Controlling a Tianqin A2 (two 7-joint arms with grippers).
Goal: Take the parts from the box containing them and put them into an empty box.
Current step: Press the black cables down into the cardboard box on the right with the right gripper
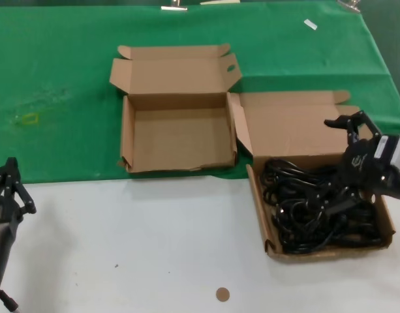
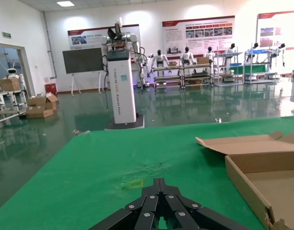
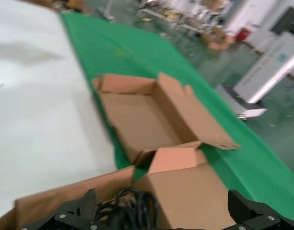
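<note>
**Operator:** Cardboard boxes first. Where do they sit?

**Guide:** You have two brown corrugated boxes, lids hinged back. The empty box [image 1: 179, 134] stands on the green cloth [image 1: 56, 85] at about 12 o'clock from the robot. The box containing them [image 1: 271, 235], walls splayed, rests on the white table [image 1: 121, 248] at about 2 o'clock, its lid just beside the empty box's right wall. The parts [image 1: 314, 208], black coiled power cords, fill its floor in a tangle.

**Operator:** Grippers?

**Guide:** Your right gripper [image 1: 352, 124] hangs over the far right side of the full box, above the cords, fingers spread apart and holding nothing. The right wrist view shows both fingertips wide of each other with cords between and below. Your left gripper [image 1: 9, 186] is parked at 9 o'clock, low at the table edge, fingers together; the left wrist view shows them closed to a point.

**Operator:** Any writing?

**Guide:** You can see a pale marking on the right gripper body, and wall posters in the left wrist view; none is readable. A small brown disc [image 1: 222, 295] lies on the table at 5 o'clock from the empty box.
</note>
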